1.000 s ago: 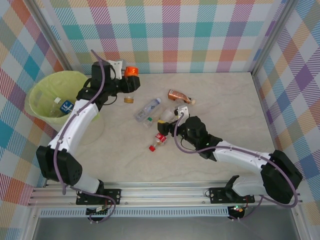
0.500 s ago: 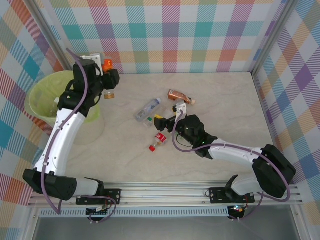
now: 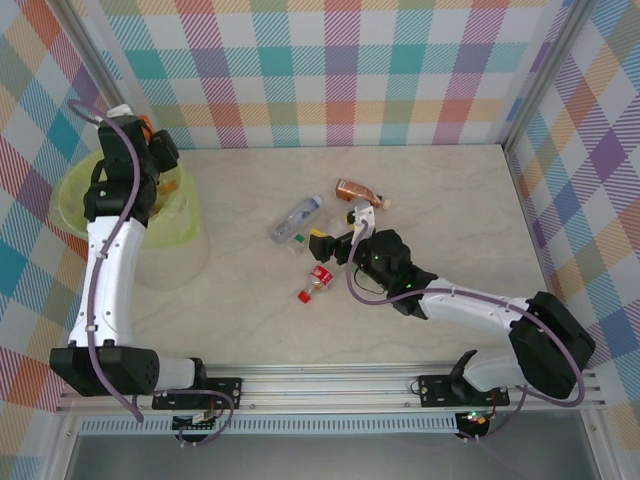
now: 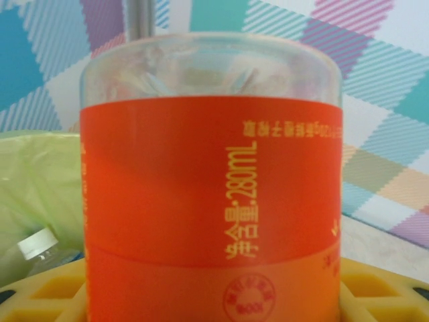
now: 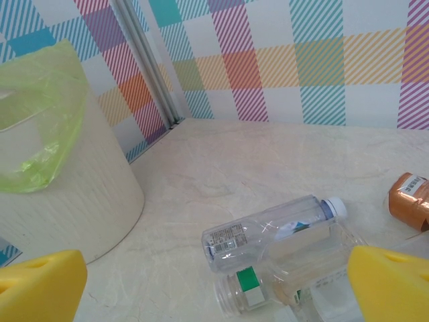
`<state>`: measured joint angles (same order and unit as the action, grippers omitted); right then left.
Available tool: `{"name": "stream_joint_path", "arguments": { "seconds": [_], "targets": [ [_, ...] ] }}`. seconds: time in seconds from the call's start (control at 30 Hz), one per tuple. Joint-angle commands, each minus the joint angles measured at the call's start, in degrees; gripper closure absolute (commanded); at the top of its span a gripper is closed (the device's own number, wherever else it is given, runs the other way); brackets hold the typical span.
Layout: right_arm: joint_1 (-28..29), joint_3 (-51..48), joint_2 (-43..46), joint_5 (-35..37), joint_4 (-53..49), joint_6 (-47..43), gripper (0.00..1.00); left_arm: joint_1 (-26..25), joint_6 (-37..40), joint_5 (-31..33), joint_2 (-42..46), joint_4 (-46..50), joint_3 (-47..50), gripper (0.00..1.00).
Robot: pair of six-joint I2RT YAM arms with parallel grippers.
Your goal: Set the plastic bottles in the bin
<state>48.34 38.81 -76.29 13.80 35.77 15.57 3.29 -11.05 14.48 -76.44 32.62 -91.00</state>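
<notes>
My left gripper (image 3: pixel 158 152) hangs over the bin (image 3: pixel 75 190) and is shut on an orange-labelled plastic bottle (image 4: pixel 211 201), whose orange end (image 3: pixel 148 124) pokes out past the wrist. The yellow-green bag (image 4: pixel 33 181) lies below it, with a white-capped bottle (image 4: pixel 37 245) inside. My right gripper (image 3: pixel 322 242) stands open and well above the table, its yellow fingertips (image 5: pixel 40 288) on either side of a clear blue-capped bottle (image 5: pixel 275 231) and a green-labelled bottle (image 5: pixel 268 290). A brown-labelled bottle (image 3: pixel 358 190) and a red-labelled bottle (image 3: pixel 318 280) lie nearby.
The bin's pale wall (image 5: pixel 74 201) stands left of the loose bottles, about a hand's width from them. Checked walls with metal posts (image 5: pixel 144 54) close the table at the back and sides. The marble tabletop (image 3: pixel 450 210) spreads to the right.
My left arm has swung left with the orange-labelled bottle, from the back of the table to above the bin. The right gripper edged toward the clear bottles, then held still.
</notes>
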Motion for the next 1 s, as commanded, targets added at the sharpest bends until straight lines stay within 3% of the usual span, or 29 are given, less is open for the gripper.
{"name": "stream_joint_path", "arguments": {
  "seconds": [0.0,0.2,0.33,0.47,0.83,0.97],
  "targets": [
    [-0.2,1.0,1.5,-0.9,0.8,-0.6,0.00,3.3,-5.1,0.8,0.4,-3.4,-0.9,0.47],
    [-0.2,0.7,1.9,-1.6,0.8,-1.1,0.00,6.5,-10.8,5.1,-2.3,-1.8,-1.1,0.37],
    [-0.3,0.9,2.2,1.2,-2.5,0.5,0.00,6.7,-12.0,3.2,-4.5,-0.5,-2.4,0.19],
    [-0.3,-0.2,2.8,2.9,-3.5,2.3,0.00,6.8,-12.5,1.1,-6.2,0.9,-4.0,0.12],
    [-0.5,2.0,3.8,6.5,-16.8,8.0,0.00,6.7,-13.7,-11.7,-5.7,-0.5,-3.3,0.00],
    [-1.5,2.2,4.9,7.5,-21.5,12.6,0.00,6.3,-14.3,-17.0,-5.1,-0.7,-3.1,0.00]
  ]
}}
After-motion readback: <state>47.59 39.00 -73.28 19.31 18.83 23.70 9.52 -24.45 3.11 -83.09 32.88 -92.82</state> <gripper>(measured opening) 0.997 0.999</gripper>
